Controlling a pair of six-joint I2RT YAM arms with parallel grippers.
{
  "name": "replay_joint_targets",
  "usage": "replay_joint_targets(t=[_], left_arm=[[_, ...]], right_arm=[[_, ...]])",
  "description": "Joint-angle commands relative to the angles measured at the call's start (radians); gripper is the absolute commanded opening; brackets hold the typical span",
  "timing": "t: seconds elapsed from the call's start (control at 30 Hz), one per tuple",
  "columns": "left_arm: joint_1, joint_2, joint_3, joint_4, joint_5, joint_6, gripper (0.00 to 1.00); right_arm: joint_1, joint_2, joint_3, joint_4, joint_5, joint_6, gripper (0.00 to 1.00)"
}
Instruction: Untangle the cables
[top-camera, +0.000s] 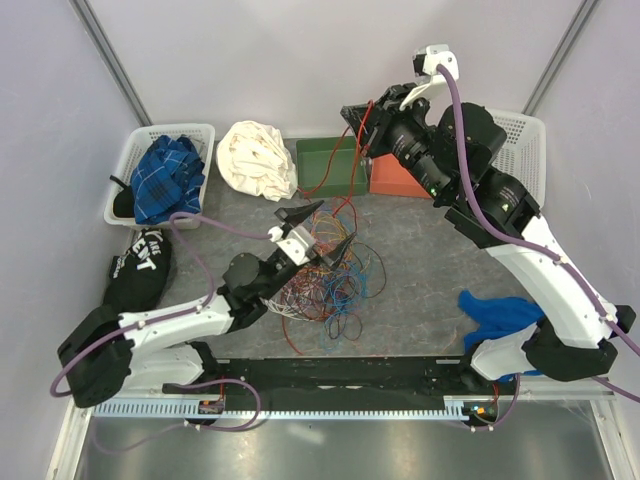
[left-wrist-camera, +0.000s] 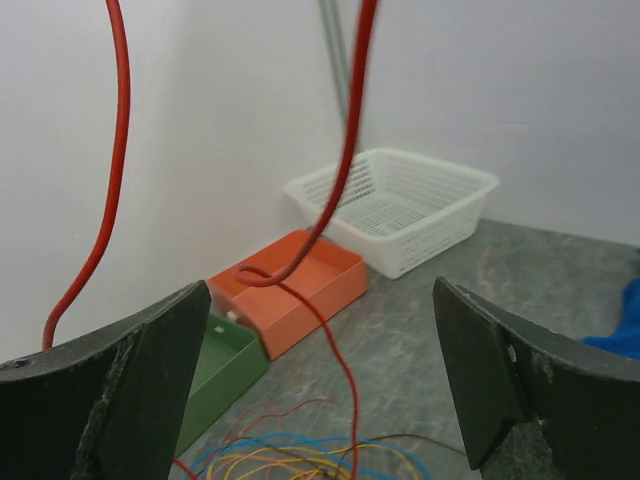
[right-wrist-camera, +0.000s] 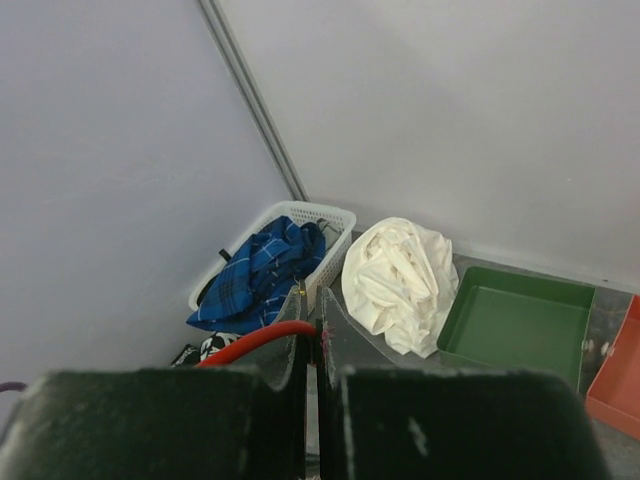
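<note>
The cables (top-camera: 325, 285) lie as a tangled heap of thin red, orange, yellow, blue and white loops mid-table; in the left wrist view their top loops (left-wrist-camera: 300, 462) show low in frame. My right gripper (top-camera: 358, 118) is raised at the back, shut on a red cable (right-wrist-camera: 260, 338) pinched between its tips (right-wrist-camera: 313, 300). That red cable (left-wrist-camera: 346, 170) hangs down in two strands to the heap. My left gripper (top-camera: 322, 230) hovers over the heap, wide open (left-wrist-camera: 320, 300). One hanging strand passes between its fingers (left-wrist-camera: 120, 390) without touching them.
A green tray (top-camera: 325, 160) and an orange box (top-camera: 395, 178) stand behind the heap. A bunched white cloth (top-camera: 258, 158) lies left of them. A basket with blue plaid cloth (top-camera: 165, 175) is far left and a white basket (top-camera: 525, 140) far right. Blue cloth (top-camera: 500, 315) and black cloth (top-camera: 140, 265) lie near the arms.
</note>
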Motion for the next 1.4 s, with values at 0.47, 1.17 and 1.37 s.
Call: replay_joint_targets(t=[0.47, 1.17, 1.37], left_arm=[[-0.017, 0.144, -0.1, 0.591, -0.457, 0.24, 1.0], [0.18, 0.153, -0.012, 0.519, -0.316, 0.204, 0.98], [0.249, 0.222, 0.106, 0.353, -0.158, 0.078, 0.83]], right_arm=[[0.004, -0.14, -0.19, 0.07, 0.038, 0.018, 0.0], [0.005, -0.153, -0.219, 0.077, 0.041, 0.028, 0.0], [0.005, -0.156, -0.222, 0.079, 0.027, 0.034, 0.0]])
